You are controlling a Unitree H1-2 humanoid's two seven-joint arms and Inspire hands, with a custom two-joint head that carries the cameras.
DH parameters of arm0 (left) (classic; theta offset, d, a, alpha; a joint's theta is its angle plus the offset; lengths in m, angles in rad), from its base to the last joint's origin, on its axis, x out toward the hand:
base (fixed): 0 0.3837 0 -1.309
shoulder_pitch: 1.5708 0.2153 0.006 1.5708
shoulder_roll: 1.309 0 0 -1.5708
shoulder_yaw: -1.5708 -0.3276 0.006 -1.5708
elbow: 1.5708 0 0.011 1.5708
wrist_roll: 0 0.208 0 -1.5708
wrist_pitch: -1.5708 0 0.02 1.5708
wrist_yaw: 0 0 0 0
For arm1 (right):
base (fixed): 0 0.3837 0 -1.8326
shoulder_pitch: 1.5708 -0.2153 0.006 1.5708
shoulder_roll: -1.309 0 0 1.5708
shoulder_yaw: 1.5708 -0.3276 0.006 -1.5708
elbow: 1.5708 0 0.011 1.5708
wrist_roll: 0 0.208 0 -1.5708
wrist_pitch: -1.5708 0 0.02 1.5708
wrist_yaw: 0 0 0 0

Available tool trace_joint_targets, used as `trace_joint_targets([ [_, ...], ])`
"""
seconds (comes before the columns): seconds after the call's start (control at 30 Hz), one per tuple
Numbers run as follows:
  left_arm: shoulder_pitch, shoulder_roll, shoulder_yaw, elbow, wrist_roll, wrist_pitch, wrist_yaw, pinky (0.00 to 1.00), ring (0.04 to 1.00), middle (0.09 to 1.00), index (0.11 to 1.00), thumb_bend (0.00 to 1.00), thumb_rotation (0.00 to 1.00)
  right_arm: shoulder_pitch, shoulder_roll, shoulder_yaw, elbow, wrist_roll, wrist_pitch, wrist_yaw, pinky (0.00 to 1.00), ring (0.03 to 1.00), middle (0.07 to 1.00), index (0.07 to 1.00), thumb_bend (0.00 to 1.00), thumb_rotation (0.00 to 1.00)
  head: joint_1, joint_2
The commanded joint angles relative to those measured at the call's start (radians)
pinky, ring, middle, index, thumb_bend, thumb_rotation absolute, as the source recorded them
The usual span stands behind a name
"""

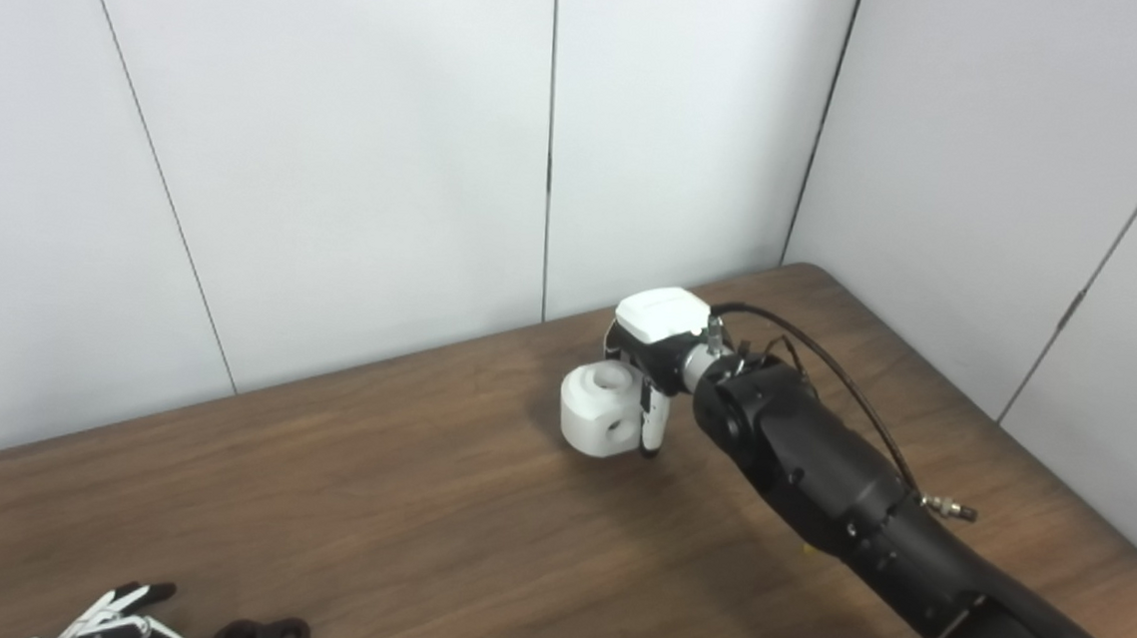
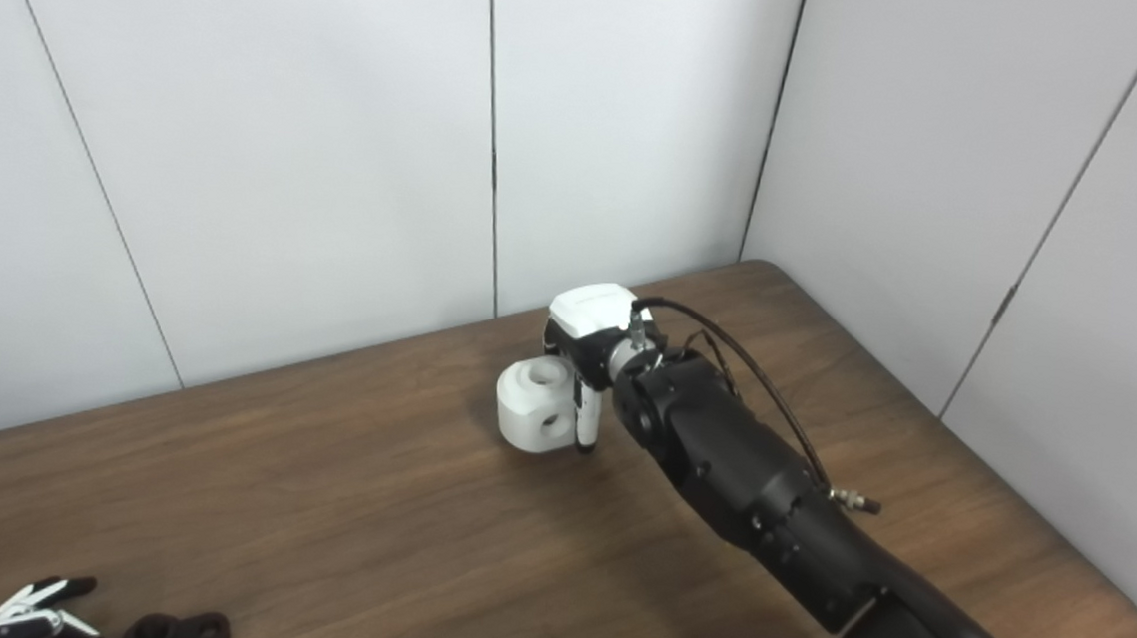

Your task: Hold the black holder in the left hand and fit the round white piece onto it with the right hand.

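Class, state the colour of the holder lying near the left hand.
Black holder, clearest in the left eye view.

We think this is a lab or test room, not a home. We see plain white wall panels (image 1: 359,164) with thin dark seams, meeting in a corner. We see one brown wooden table (image 1: 395,507) pushed up against them. A black robot arm (image 1: 846,499) with a cable (image 1: 826,362) looped along it reaches over the table. Everything looks bare and plain.
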Motion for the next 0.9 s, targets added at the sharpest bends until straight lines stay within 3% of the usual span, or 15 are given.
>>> trace_joint_targets([
  [0.0,0.016,0.020,-0.004,-0.006,-0.006,0.009,-0.022,0.92,0.947,0.870,0.483,0.51,0.03,-0.033,-0.018,-0.020,-0.023,-0.003,-0.010,-0.031,0.31,0.401,0.499,0.471,0.53,0.00,0.000,0.001],
  [0.1,0.016,0.020,-0.006,-0.012,0.001,0.018,-0.025,0.92,0.947,0.871,0.483,0.51,0.03,-0.030,-0.018,-0.021,-0.029,-0.005,-0.010,-0.031,0.28,0.364,0.453,0.490,0.53,0.00,0.000,0.001],
  [0.63,0.008,0.016,-0.015,-0.014,0.021,0.032,-0.027,0.92,0.944,0.867,0.483,0.51,0.03,-0.005,-0.011,-0.056,-0.051,0.035,-0.027,-0.090,0.28,0.350,0.431,0.501,0.53,0.00,0.022,0.003],
  [0.87,-0.028,-0.009,-0.038,0.016,0.053,0.057,-0.030,0.91,0.936,0.865,0.483,0.51,0.03,-0.001,-0.011,-0.075,-0.067,0.042,-0.032,-0.114,0.35,0.419,0.483,0.480,0.53,0.00,0.074,0.010],
])
